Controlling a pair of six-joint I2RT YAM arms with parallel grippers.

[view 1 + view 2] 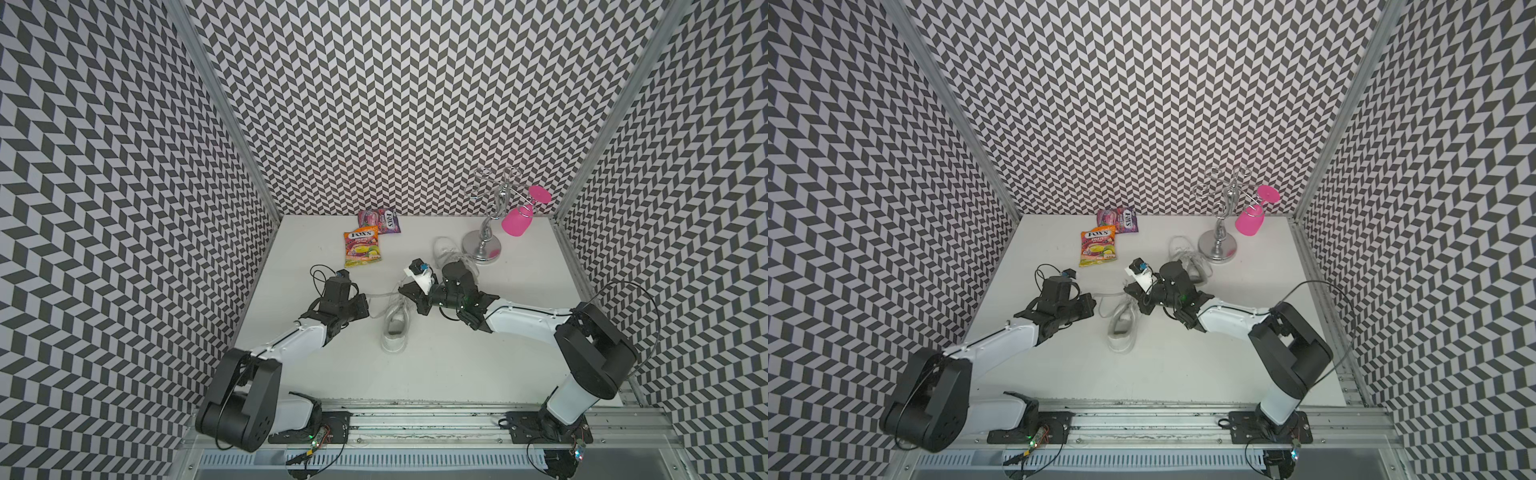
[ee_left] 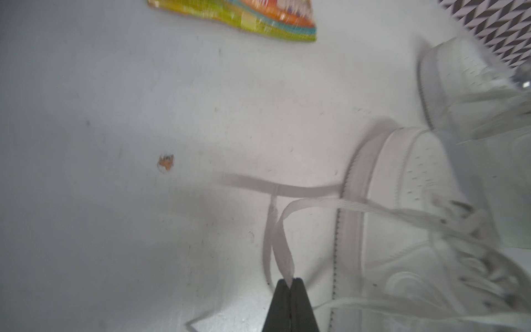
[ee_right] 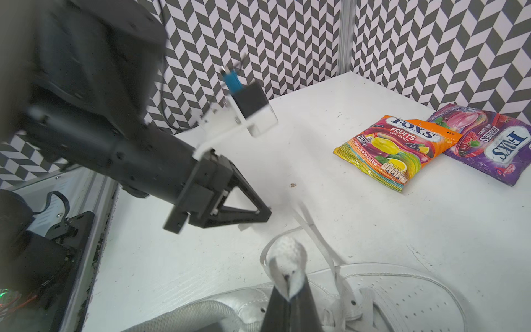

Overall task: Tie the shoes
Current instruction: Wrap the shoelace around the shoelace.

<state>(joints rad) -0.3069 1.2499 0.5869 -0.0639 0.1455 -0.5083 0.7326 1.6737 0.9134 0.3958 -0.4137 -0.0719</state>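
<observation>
Neither shoe looks tied yet: the left hand and right hand are each pinched shut on a lace of the near shoe, knot unformed.

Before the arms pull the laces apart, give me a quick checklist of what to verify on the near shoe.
1. Left pincer shut on a lace: ok.
2. Right pincer shut on a lace loop: ok.
3. Near sneaker flat on the table: ok.
4. Knot formed at the eyelets: cannot tell, blurred.
5. Far sneaker out of the laces' way: ok.
6. Candy bags out of the pull path: ok.
</observation>
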